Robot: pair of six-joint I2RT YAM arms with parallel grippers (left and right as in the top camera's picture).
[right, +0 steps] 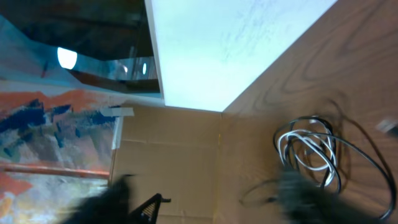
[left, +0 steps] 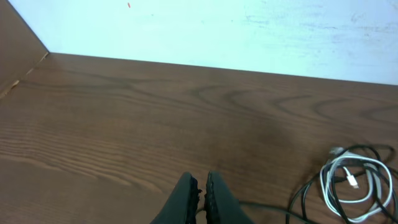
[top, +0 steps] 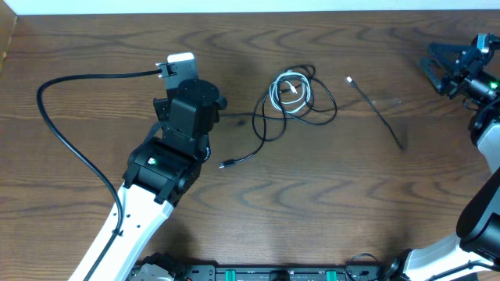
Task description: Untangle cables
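Ahead-right of the clenched left hand [left: 203,191], a thin black cord [top: 334,109] and shorter white cord [top: 291,88] are being seen looped together on the wooden surface [top: 351,211]; the right hand [top: 430,66] is open. Lone pulling risks loops being tightened.

A dark wooden table [top: 375,203] is bordered by a white wall [left: 217,31] and a cardboard panel [right: 174,162].

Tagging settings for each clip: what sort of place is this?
Probably a robotics lab or workshop bench: two robot arms at a wood-grain table, a plain white wall behind it, cardboard sheeting beside it.
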